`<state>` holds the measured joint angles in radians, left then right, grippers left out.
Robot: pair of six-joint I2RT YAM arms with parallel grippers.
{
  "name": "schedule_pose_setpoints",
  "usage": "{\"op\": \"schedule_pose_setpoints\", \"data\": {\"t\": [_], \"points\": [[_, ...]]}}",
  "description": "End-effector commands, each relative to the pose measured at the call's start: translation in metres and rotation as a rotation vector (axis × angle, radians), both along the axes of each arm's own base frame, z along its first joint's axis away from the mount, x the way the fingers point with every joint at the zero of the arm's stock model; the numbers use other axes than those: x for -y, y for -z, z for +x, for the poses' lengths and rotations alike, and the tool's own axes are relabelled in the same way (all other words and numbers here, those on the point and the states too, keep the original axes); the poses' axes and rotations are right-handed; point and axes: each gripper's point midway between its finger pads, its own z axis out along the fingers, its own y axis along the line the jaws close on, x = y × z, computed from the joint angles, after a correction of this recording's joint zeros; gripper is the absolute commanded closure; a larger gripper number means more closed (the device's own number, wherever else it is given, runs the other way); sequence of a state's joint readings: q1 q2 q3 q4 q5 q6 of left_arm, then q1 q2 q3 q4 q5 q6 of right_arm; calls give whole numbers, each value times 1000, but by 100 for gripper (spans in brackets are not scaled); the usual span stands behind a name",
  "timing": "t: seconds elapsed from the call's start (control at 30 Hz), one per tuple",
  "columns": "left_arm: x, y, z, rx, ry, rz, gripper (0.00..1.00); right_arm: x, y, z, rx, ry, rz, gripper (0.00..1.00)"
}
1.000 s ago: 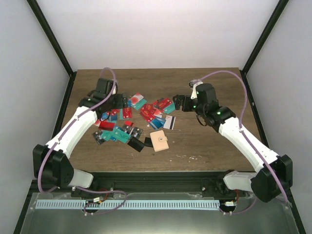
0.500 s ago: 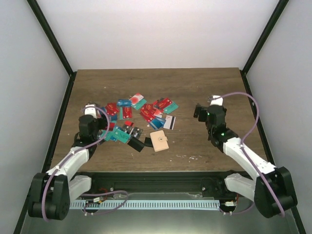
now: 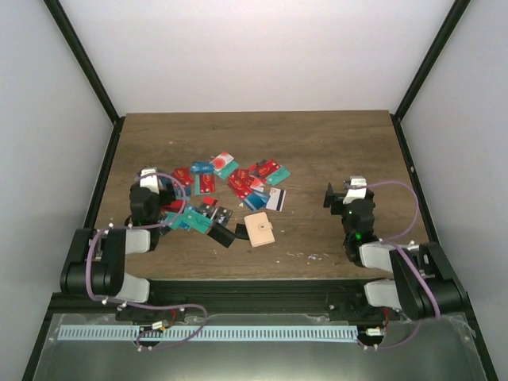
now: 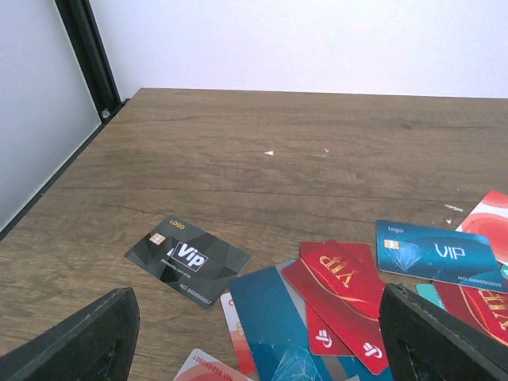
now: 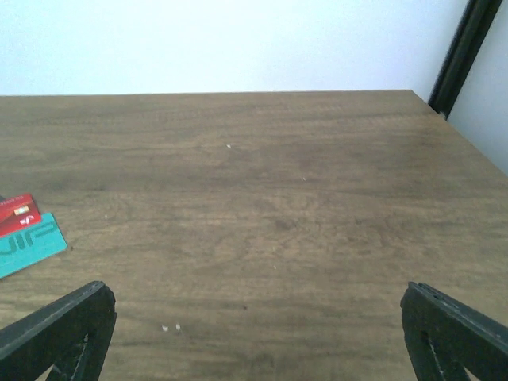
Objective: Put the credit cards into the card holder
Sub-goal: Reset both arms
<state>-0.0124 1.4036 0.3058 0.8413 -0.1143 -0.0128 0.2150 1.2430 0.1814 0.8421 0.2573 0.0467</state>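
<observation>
The credit cards (image 3: 226, 190) lie scattered mid-table in red, teal, blue, black and white. The tan card holder (image 3: 259, 229) lies shut, snap tab up, at the near edge of the pile. My left gripper (image 3: 159, 192) is open and empty, low at the pile's left end. In the left wrist view its gripper (image 4: 254, 349) brackets a blue card (image 4: 274, 317) and red cards (image 4: 341, 290). A black VIP card (image 4: 188, 260) and a blue VIP card (image 4: 436, 252) lie just ahead. My right gripper (image 3: 336, 195) is open and empty over bare wood (image 5: 254, 341), right of the pile.
A black card (image 3: 226, 236) lies against the holder's left side. A red and a teal card (image 5: 24, 230) show at the left edge of the right wrist view. The black frame posts (image 3: 103, 163) stand along the table's sides. Small white crumbs (image 3: 309, 255) lie near the front edge.
Both arms have folded back toward their bases. The left gripper came away from the far cards to the pile's left end; the right gripper moved right, away from the cards. Cards and holder unmoved.
</observation>
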Motion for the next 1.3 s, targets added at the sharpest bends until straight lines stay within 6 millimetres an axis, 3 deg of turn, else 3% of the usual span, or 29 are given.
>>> {"op": "schedule_pose_setpoints", "data": {"t": [0.0,0.13,0.27,0.3,0.4,0.43,0.47,1.27], "points": [[-3,-22,14,128,3,16,15,-3,-44,16,210,-89,4,0],[0,-15,11,152,31,18,15,11,-36,26,207,-121,34,0],[0,-13,11,145,35,15,13,5,-17,30,170,-211,54,0],[0,-13,12,144,36,15,13,5,-17,38,146,-213,48,0],[1,-13,12,145,38,16,10,5,-17,37,147,-212,49,0],[1,-13,12,145,40,17,2,5,-20,35,171,-213,47,0],[1,-14,12,147,42,19,0,5,-21,35,175,-212,48,0],[2,-13,12,143,44,19,0,4,-19,36,159,-213,51,0]]}}
